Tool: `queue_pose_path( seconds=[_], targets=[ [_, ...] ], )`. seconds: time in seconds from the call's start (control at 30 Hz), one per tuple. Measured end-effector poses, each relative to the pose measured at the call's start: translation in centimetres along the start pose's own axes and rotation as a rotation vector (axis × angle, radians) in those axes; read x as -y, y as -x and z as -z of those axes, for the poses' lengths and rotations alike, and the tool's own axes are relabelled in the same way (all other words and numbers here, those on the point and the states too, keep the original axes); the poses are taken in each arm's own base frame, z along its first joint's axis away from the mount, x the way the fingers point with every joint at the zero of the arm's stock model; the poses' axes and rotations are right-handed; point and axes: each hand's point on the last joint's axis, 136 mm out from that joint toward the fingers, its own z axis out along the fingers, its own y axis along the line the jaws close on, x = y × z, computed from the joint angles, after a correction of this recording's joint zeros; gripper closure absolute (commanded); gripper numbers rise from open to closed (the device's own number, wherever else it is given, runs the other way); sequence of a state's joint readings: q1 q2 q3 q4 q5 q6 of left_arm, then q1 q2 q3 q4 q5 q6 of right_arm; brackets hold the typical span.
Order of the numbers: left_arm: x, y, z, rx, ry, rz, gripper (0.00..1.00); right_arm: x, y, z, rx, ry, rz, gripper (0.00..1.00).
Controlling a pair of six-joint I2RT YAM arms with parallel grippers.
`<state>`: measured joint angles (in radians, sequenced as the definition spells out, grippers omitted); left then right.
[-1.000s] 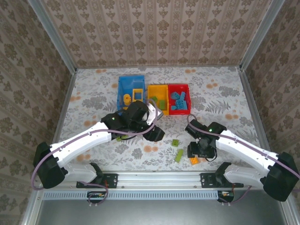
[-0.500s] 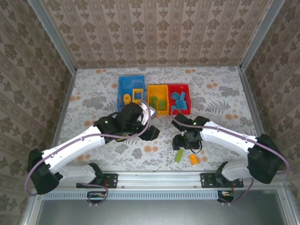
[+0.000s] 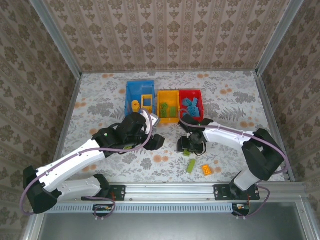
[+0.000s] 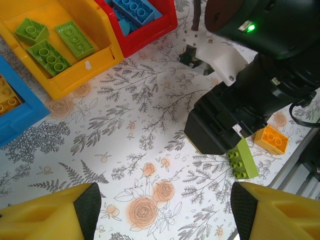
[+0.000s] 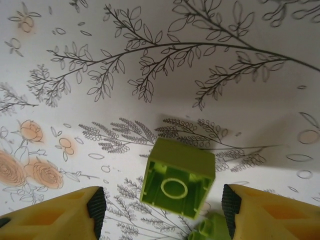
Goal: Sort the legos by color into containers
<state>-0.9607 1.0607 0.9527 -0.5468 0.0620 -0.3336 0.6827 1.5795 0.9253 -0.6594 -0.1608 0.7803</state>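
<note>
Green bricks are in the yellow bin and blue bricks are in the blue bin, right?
Not quite: the green bricks are in the yellow bin, but the blue bricks are in the red bin, as the left wrist view shows.

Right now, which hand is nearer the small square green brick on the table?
Right. The right hand hangs open just over the small green brick, a finger either side; the left hand sits off to its left, well apart.

Beige damask wallpaper [image 3: 170, 35] at nine, twelve and three o'clock; floral-printed tabletop [image 3: 95, 107], evenly lit; aluminium rail [image 3: 170, 190] at six.
</note>
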Motion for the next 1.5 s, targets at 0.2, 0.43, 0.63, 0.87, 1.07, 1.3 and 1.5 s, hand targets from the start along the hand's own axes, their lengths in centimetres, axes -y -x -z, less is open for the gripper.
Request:
queue_pose_path(
  seconds=[0.2, 0.43, 0.63, 0.87, 1.07, 1.3, 1.5],
  targets=[
    [-0.2, -0.1, 0.0, 0.000, 0.008, 0.004, 0.28, 0.5, -0.4, -1.3, -0.039, -0.032, -0.028, 0.54],
    [-0.9, 0.3, 0.5, 0.027, 0.050, 0.015, 0.29, -0.3, 0.4, -0.7, -0.017, -0.022, -0.010, 0.76],
    [-3.2, 2.5, 3.1, 0.126, 0.152, 0.072, 0.29, -5.7, 5.6, 4.5, 0.162, 0.041, 0.102, 0.77],
    [-4.7, 6.5, 5.5, 0.241, 0.213, 0.123, 0.29, -9.9, 14.5, 7.3, 0.325, 0.061, 0.131, 0.78],
    [-4.9, 6.6, 5.0, 0.228, 0.221, 0.127, 0.29, -10.0, 20.6, 5.0, 0.339, -0.016, 0.104, 0.73],
    [-4.9, 5.8, 4.8, 0.196, 0.221, 0.125, 0.28, -9.6, 23.1, 3.0, 0.313, -0.071, 0.095, 0.54],
    [-4.3, 4.8, 4.1, 0.153, 0.180, 0.105, 0.27, -9.8, 23.0, 3.7, 0.309, -0.078, 0.106, 0.44]
  ],
)
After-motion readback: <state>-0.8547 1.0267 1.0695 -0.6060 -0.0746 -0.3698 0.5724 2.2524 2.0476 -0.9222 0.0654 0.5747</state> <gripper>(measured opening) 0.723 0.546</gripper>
